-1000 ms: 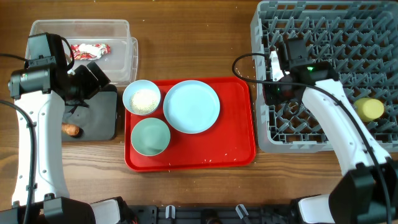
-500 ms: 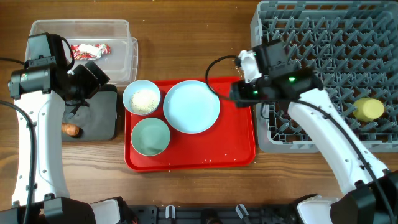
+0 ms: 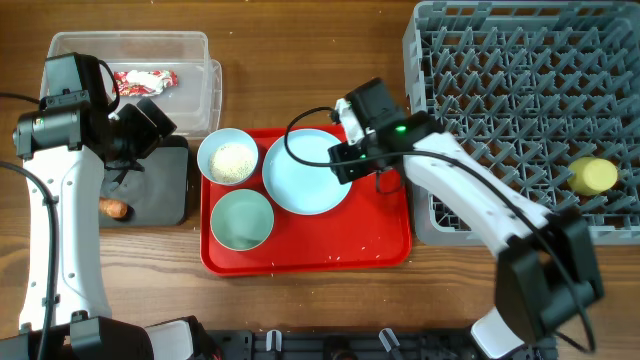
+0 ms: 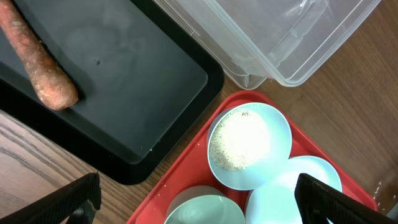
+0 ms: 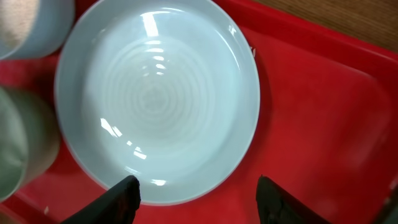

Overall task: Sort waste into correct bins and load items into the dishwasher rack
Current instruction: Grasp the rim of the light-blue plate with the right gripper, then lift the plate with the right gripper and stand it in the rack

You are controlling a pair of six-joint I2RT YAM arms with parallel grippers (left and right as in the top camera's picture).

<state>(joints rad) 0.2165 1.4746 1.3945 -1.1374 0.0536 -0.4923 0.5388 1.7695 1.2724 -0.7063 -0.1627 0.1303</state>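
Right claw, spread, has swung from rack to over the plate, seemingly not touching.

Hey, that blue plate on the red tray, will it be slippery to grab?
Probably slippery: the plate shows glossy highlights. It lies flat on the red tray, so its low rim may resist pinching. It looks rigid.

right hand swung from rack to plate
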